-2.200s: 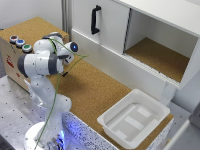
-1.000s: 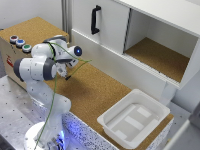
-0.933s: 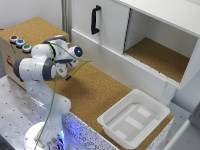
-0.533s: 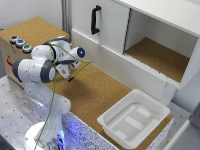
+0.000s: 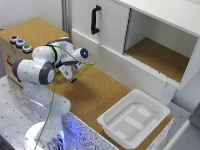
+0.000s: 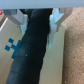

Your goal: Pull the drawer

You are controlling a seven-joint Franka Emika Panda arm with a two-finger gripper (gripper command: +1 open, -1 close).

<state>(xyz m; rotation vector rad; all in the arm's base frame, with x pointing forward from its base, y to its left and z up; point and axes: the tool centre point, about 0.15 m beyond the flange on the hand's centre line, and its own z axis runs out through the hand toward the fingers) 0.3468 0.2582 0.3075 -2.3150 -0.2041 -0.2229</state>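
Here — handle (image 6: 33, 45) between parted jaws.

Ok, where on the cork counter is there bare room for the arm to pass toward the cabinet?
Bare cork counter runs between the gripper and the white tray, bordered behind by the cabinet's white front below the black handle. The open cork-floored compartment is also empty. It is tight around the button box beside the arm.

Wrist view blurred; dark handle (image 6: 31, 47) runs off frame edge. Exterior view: tool (image 5: 70, 76) too small to tell jaw gap; robot base cropped.
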